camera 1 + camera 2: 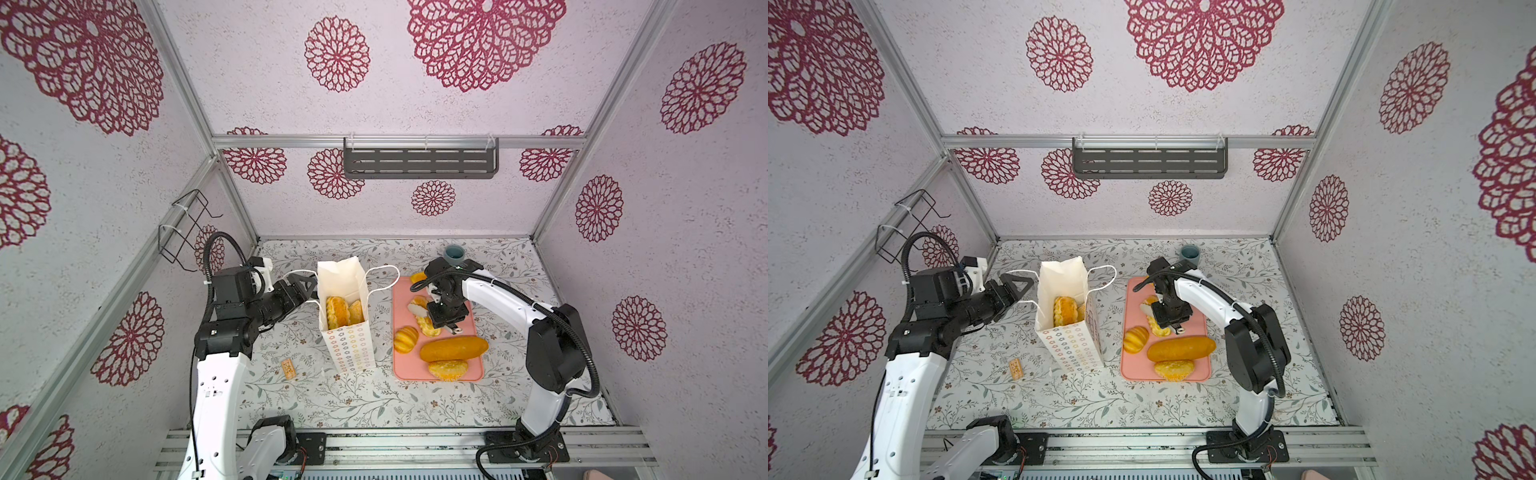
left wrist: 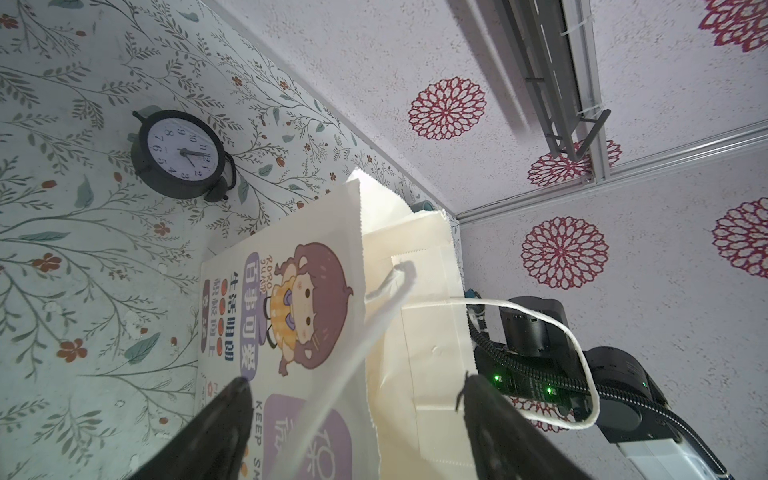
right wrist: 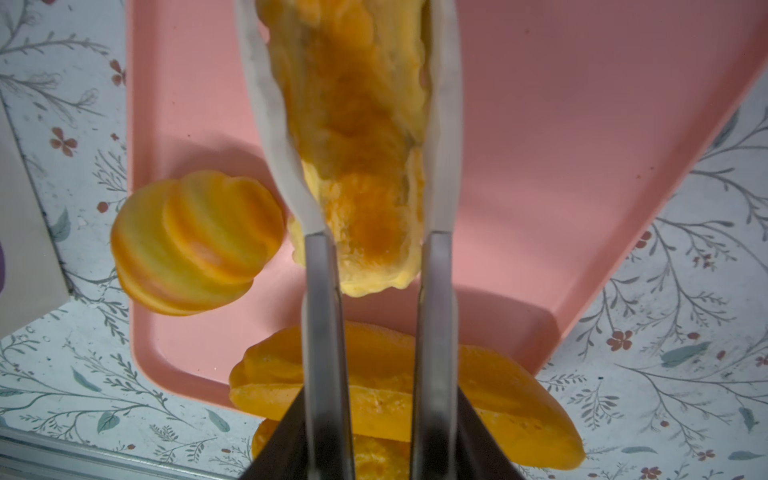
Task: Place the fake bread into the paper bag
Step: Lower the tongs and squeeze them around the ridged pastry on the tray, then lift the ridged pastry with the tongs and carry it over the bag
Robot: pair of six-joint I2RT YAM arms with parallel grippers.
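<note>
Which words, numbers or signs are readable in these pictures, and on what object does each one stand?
"RORO": front of the paper bag, beside the cartoon girl.
"KEEP SM", cut off by the picture edge: same front.
"百事可爱" and "生活明朗": same front; the other Chinese lines are too blurred to read.
"1" to "12": face of the clock.

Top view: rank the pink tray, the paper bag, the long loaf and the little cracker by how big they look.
Largest to smallest:
1. pink tray
2. paper bag; it stands tall, nearer the camera, so its rank against the tray is unsure
3. long loaf
4. cracker
</note>
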